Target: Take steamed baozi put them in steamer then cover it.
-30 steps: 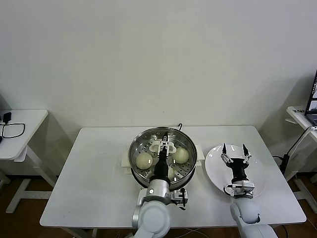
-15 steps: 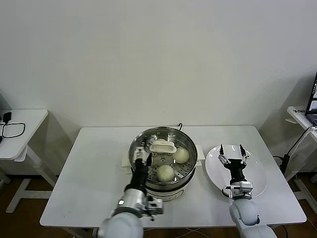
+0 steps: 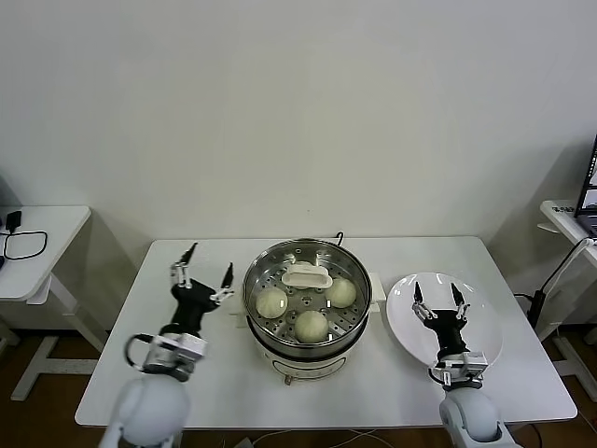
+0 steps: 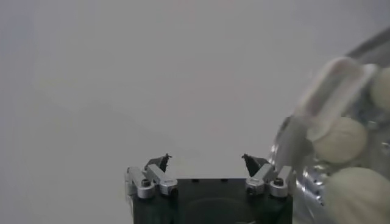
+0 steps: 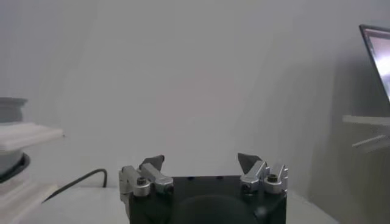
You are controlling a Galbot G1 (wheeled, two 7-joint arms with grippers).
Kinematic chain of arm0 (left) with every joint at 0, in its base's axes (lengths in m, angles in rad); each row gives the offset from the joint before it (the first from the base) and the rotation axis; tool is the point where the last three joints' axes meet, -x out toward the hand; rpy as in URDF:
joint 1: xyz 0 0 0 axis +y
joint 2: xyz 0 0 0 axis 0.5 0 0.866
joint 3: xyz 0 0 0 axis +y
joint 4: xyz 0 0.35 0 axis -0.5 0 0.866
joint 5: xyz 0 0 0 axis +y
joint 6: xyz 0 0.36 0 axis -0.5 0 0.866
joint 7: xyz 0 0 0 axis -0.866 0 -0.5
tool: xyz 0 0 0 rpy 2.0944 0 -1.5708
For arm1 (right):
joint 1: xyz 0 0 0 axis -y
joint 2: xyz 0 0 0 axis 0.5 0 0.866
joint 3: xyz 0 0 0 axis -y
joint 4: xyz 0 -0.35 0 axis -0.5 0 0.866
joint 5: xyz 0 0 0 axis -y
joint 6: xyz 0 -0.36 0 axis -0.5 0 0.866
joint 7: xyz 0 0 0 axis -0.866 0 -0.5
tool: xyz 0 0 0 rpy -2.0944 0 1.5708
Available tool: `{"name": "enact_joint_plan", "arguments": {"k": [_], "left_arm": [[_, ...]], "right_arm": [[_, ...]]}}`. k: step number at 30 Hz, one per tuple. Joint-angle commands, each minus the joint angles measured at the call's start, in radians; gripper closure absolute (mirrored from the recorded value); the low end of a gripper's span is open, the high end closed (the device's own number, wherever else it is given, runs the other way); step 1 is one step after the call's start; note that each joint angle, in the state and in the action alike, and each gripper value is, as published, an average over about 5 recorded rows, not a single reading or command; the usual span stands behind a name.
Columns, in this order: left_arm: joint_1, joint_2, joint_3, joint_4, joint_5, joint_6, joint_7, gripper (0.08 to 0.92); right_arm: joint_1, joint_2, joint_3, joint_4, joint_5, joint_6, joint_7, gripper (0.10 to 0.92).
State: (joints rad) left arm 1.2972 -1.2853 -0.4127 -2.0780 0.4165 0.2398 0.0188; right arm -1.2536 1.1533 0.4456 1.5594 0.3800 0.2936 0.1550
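The steamer (image 3: 308, 351) stands mid-table, a shiny steel pot on a white base. The cover lies on it, its white handle (image 3: 306, 276) over the tray. Through the glass I see three baozi: one left (image 3: 271, 301), one front (image 3: 312, 325), one right (image 3: 341, 292). My left gripper (image 3: 210, 259) is open and empty, raised over the table just left of the pot. Its wrist view shows the gripper (image 4: 206, 161) with the steamer (image 4: 286, 146), cover handle (image 4: 332, 91) and a baozi (image 4: 341, 139) beside it. My right gripper (image 3: 436, 291) (image 5: 201, 161) hangs open and empty above the white plate (image 3: 480, 329).
The white table (image 3: 187, 373) carries only the steamer and plate. A black cord (image 3: 338, 236) leaves the back of the steamer. A side table with a black cable (image 3: 23, 245) stands far left, and a desk with a laptop (image 3: 588, 191) far right.
My left gripper has let go of the cover handle and swung away to the left of the steamer. The right gripper has drawn back a little over the plate.
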Motion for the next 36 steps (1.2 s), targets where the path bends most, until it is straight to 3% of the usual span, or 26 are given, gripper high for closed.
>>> {"name": "enact_joint_plan", "arguments": {"k": [1, 8, 17, 36], "left_arm": [[0.002, 0.039, -0.223, 0.297, -0.613, -0.318, 0.002, 0.177], [0.120, 0.028, -0.180, 0.296, -0.344, -0.554, 0.097, 0.177], [0.150, 0.002, -0.157, 0.312, -0.364, -0.562, 0.080, 0.177], [0.159, -0.009, -0.134, 0.310, -0.339, -0.590, 0.042, 0.177]], "right_arm": [[-0.075, -0.008, 0.022, 0.065, 0.062, -0.020, -0.044, 0.203], [-0.106, -0.024, 0.052, 0.068, 0.065, -0.045, -0.076, 0.203], [-0.140, 0.002, 0.104, 0.079, 0.077, -0.078, -0.136, 0.203], [-0.132, 0.034, 0.099, 0.066, 0.028, -0.031, -0.112, 0.203]]}}
